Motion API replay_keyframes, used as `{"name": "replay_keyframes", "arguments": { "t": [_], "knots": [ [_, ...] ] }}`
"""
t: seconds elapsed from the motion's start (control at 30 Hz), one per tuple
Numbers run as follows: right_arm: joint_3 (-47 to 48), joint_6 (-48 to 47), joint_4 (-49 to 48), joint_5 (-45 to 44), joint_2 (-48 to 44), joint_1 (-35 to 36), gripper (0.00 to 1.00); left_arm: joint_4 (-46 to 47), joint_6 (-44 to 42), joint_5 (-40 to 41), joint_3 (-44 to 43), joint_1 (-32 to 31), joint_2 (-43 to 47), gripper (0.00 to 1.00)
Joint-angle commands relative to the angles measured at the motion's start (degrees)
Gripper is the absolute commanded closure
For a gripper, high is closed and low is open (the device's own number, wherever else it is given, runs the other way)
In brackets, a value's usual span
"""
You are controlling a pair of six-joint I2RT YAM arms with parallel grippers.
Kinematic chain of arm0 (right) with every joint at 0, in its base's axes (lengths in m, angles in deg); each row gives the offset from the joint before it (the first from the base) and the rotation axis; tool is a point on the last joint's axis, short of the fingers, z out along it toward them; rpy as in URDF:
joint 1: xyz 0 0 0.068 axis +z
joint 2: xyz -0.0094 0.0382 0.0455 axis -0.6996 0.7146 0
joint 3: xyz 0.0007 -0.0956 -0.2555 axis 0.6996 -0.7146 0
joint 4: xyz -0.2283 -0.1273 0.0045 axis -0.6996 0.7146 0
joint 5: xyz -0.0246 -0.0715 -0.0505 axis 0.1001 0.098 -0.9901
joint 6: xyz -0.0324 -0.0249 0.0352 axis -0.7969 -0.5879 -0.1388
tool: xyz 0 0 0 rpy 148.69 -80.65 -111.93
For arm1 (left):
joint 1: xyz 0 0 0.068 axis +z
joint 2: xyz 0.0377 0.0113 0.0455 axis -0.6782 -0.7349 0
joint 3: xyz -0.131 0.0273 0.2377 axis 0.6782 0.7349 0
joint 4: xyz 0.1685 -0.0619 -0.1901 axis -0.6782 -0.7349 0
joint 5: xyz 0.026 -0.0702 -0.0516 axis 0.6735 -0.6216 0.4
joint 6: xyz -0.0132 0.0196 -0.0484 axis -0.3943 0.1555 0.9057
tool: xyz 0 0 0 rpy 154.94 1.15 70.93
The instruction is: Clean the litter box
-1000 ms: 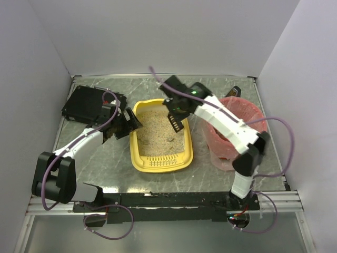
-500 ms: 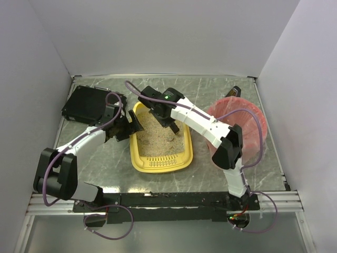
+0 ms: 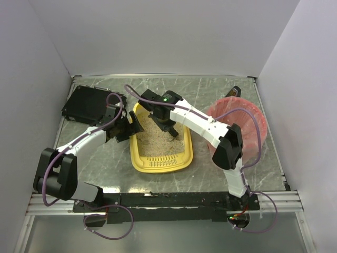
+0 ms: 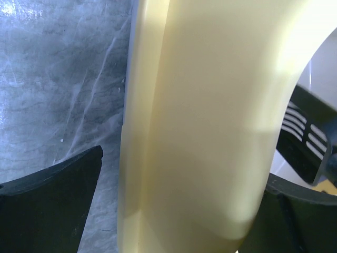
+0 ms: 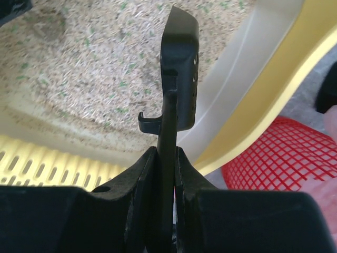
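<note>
Top external view: a marbled grey table (image 3: 210, 89) carries, at its middle, the litter box (image 3: 158, 164), smooth yellow plastic with rounded corners, a slotted near rim and grainy beige litter (image 3: 158, 139). To its right stands a round red mesh bin (image 3: 253, 118). The left gripper (image 3: 132, 124) straddles the box's left wall with its fingers spread. The right gripper (image 5: 166, 158) pinches a flat black slotted scoop (image 5: 179, 79) over the litter.

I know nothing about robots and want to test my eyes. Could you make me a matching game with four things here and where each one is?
Things:
1. litter box
2. netted red bin
3. flat black box
4. black scoop

Places:
a. clamped in the right gripper
b. far left of the table
c. centre of the table
d. right side of the table

Pairs: 1-c, 2-d, 3-b, 4-a
</note>
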Motion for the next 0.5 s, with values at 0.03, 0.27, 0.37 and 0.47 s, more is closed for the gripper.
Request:
{"name": "replay_keyframes", "arguments": {
  "t": [0.03,0.27,0.37,0.47],
  "knots": [
    [-1.71,1.48,11.63,11.47,-2.09,-1.18,1.00,-0.06,0.43,1.09,-1.56,-0.41,0.46,0.03],
    [-0.91,2.63,14.27,13.23,-1.56,-3.38,1.00,0.21,0.61,0.74,-1.65,-0.50,-0.33,0.03],
    [-2.94,4.29,15.50,10.79,-2.62,-4.70,1.00,-0.06,0.79,1.35,-1.65,-0.50,-0.59,0.03],
    [-2.42,4.91,15.68,11.92,-4.46,-6.28,1.00,-0.15,0.70,0.65,-2.09,-0.50,-0.77,0.03]
  ]
}}
